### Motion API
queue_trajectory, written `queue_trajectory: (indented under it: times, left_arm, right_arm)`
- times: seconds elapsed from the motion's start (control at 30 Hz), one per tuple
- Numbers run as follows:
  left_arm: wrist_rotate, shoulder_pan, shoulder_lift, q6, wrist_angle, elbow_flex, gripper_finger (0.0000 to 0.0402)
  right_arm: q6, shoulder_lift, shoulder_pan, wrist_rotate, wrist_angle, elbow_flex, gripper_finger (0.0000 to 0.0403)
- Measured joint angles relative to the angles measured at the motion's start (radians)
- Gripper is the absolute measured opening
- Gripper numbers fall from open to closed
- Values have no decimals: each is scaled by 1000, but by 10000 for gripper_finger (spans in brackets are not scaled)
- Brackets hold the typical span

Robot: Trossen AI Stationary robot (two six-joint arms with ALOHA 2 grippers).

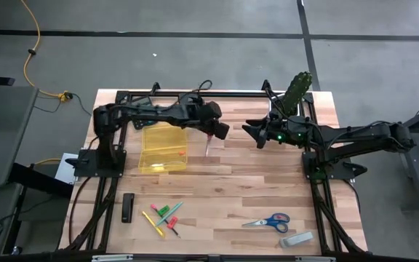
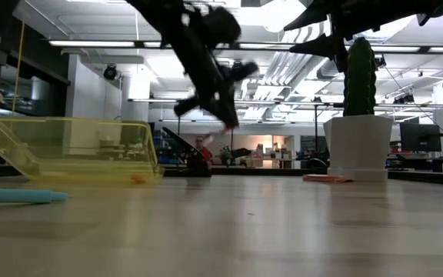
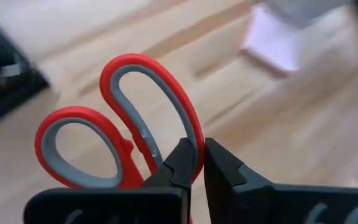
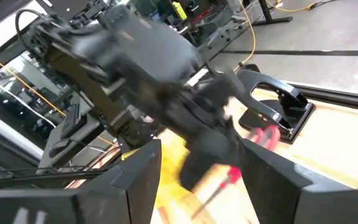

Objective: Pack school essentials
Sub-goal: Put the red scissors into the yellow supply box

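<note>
My left gripper (image 1: 218, 131) is shut on the red-handled scissors (image 3: 123, 124), high over the table just right of the clear yellow box (image 1: 164, 149). The blades (image 1: 208, 146) point down. My right gripper (image 1: 256, 134) hovers open near the cactus (image 1: 297, 90), facing the left arm and touching nothing. The blue-handled scissors (image 1: 268, 221) lie flat near the table's near edge. Green, red and yellow pens (image 1: 164, 217) lie in a loose cluster left of them. A pink pad (image 3: 272, 42) lies flat on the wood. My left gripper pinches the outer rim of the scissors' larger red handle loop (image 3: 190, 134) between its two fingers (image 3: 178, 163). The scissors are lifted clear of the table. In the low view their blades (image 2: 223, 129) hang slanting below the gripper.
The cactus in its white pot (image 2: 356, 115) stands at the far right corner. A black bar (image 1: 127, 207) lies near the left edge, a grey block (image 1: 297, 239) near the front right. Bare wood lies in the table's middle. A person (image 2: 200, 154) sits in the room behind.
</note>
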Motion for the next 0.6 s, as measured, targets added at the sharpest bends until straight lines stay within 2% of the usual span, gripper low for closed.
queue_trajectory:
  times: [0.27,0.47,0.6]
  left_arm:
    - [-19,-22,-309,272,13,0,4]
    - [-76,-131,-552,471,21,1,4]
    - [-125,-228,-670,555,91,-35,4]
  right_arm:
    - [2,0,1,-20,-1,0,204]
    - [2,0,1,-29,23,0,204]
    - [-45,0,1,-102,100,0,204]
